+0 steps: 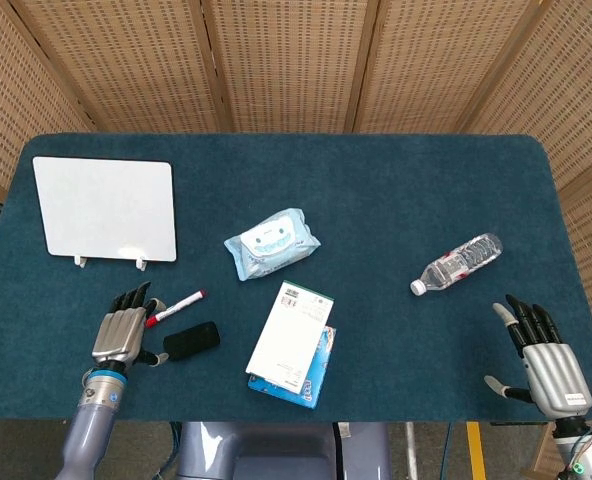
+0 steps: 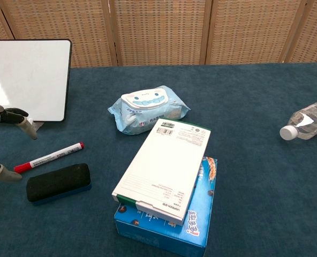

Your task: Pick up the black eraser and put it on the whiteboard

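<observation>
The black eraser [image 1: 191,340] [image 2: 58,182] lies flat on the blue table near the front left. My left hand [image 1: 124,333] [image 2: 2,143] hovers just left of it, fingers spread and holding nothing, beside the cap of the red marker. The whiteboard [image 1: 104,208] [image 2: 25,80] stands on small white feet at the far left. My right hand [image 1: 544,357] is open near the front right corner, far from the eraser, and shows only in the head view.
A red-capped marker [image 1: 176,305] [image 2: 48,157] lies just behind the eraser. A white box on a blue box [image 1: 292,342] [image 2: 166,184] sits to its right. A wet-wipes pack [image 1: 271,242] [image 2: 148,108] and a water bottle [image 1: 457,262] [image 2: 307,124] lie further off.
</observation>
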